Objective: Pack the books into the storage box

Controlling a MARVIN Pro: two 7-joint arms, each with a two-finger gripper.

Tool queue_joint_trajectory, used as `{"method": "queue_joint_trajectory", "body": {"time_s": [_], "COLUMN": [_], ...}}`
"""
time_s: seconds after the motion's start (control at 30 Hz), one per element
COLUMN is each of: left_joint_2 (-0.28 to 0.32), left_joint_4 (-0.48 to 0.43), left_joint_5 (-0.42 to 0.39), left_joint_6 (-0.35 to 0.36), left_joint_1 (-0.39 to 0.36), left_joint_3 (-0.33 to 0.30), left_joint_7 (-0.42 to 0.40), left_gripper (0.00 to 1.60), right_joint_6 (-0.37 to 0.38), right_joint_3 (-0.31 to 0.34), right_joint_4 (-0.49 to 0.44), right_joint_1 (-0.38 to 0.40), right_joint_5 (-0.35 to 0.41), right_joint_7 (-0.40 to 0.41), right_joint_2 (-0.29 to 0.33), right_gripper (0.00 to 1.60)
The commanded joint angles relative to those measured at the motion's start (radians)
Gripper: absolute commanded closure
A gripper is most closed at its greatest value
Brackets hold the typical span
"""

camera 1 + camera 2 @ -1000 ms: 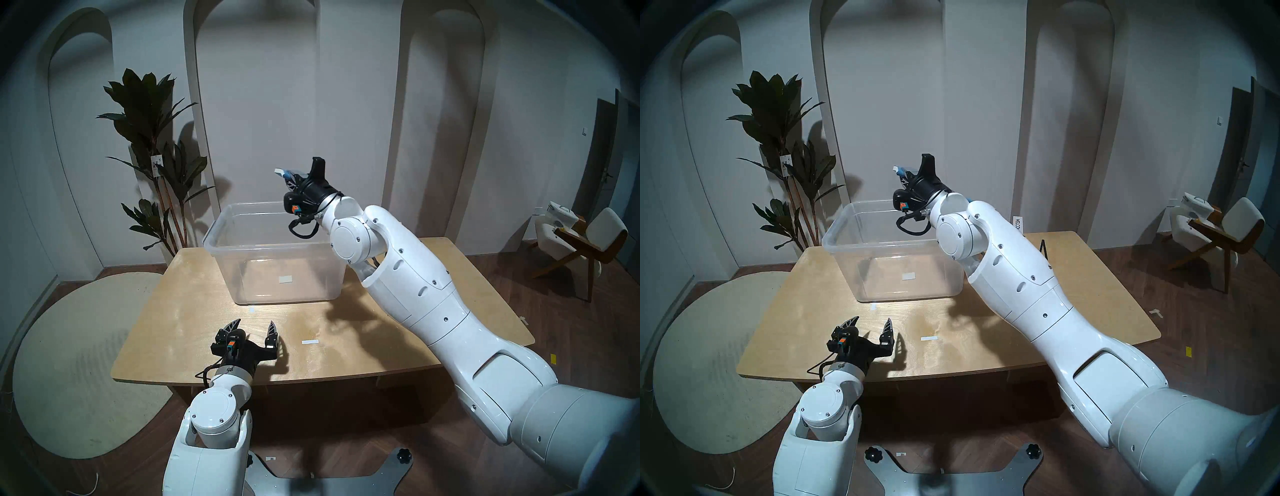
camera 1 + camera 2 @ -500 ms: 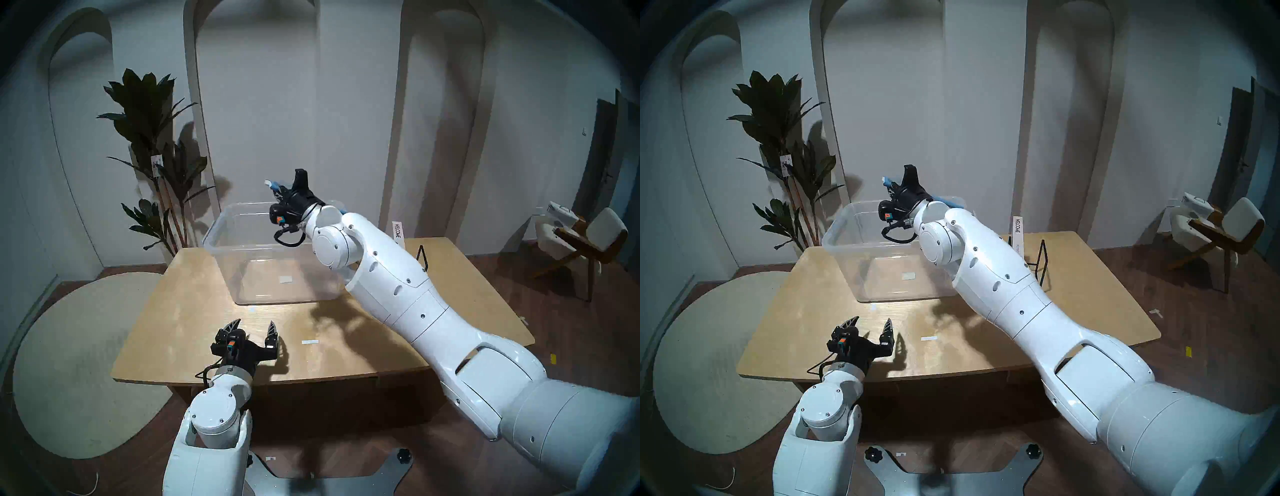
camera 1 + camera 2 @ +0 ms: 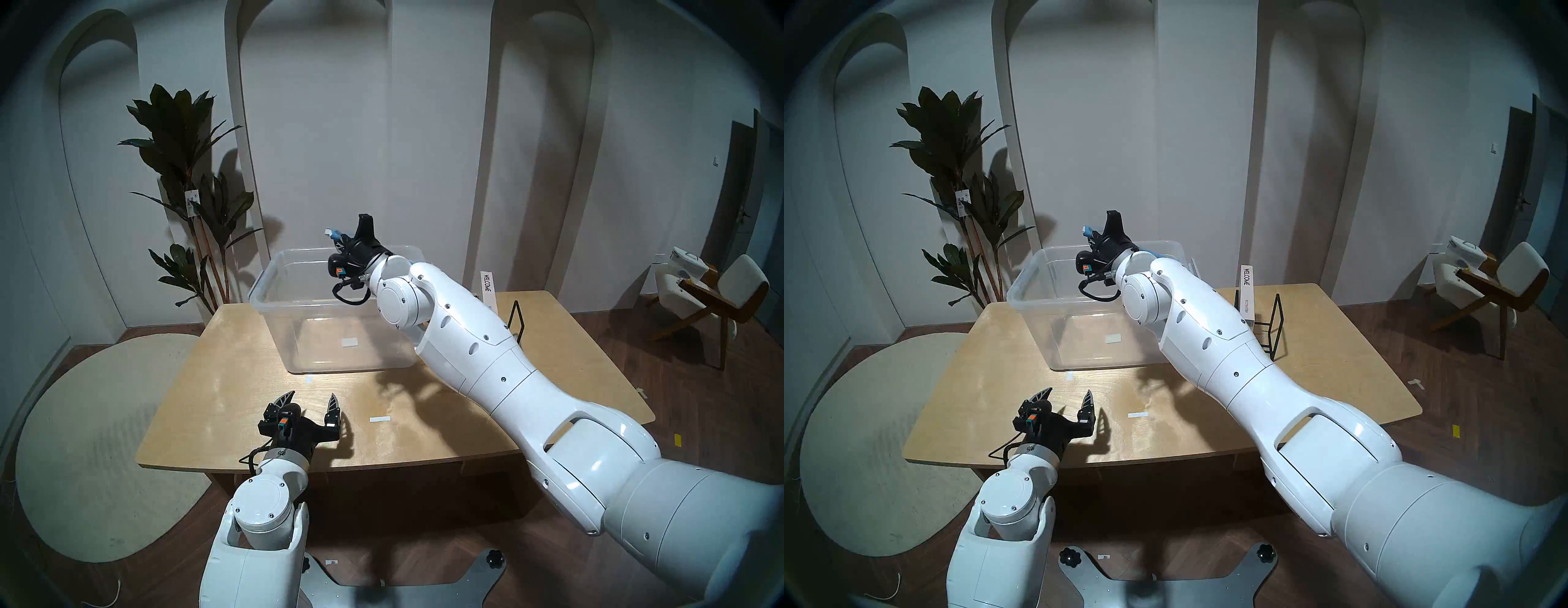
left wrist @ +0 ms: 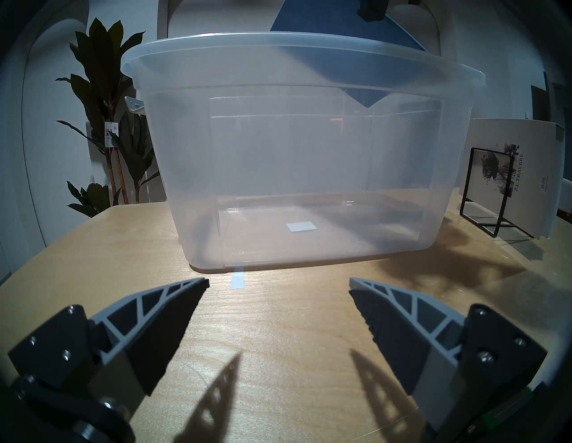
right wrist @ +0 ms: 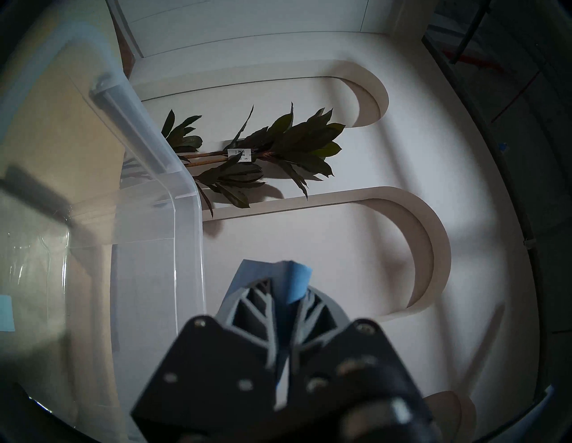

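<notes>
The clear storage box (image 3: 297, 302) stands empty at the back of the wooden table (image 3: 212, 382). My right gripper (image 3: 339, 238) is shut on the thin blue book (image 5: 297, 281) and holds it tilted above the box's back rim. Seen through the box in the left wrist view, the blue book (image 4: 325, 62) has its lower corner dipping below the rim. The white book with "WELCOME" on its spine (image 3: 486, 284) stands in the black wire rack (image 3: 518, 320) to the right of the box. My left gripper (image 3: 312, 401) is open and empty above the table's front.
White tape strips (image 3: 379, 419) lie on the table. A tall plant (image 3: 186, 170) stands behind the table's left corner. A round rug (image 3: 97, 446) lies on the floor to the left. A chair (image 3: 712, 297) stands at the far right.
My right arm has swung left and lowered, bringing the blue book over the box's back part. The white book and rack have come into view behind the arm. The left arm has not moved.
</notes>
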Motion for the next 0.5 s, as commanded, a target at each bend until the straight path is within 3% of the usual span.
{"method": "queue_joint_trajectory", "body": {"time_s": [0.0,0.47], "left_joint_2": [0.002,0.003], "left_joint_4": [-0.022,-0.022], "left_joint_5": [-0.002,-0.002], "left_joint_6": [-0.006,-0.006], "left_joint_1": [-0.007,-0.006], "left_joint_3": [0.002,0.002], "left_joint_7": [0.001,0.002], "left_gripper": [0.00,0.00], "right_joint_6": [0.045,0.075], "right_joint_3": [0.036,0.110], "right_joint_4": [-0.047,-0.178], "right_joint_1": [0.030,-0.031], "right_joint_5": [0.016,0.072], "right_joint_7": [-0.012,-0.078], "right_joint_2": [-0.037,-0.016], "right_gripper": [0.00,0.00]}}
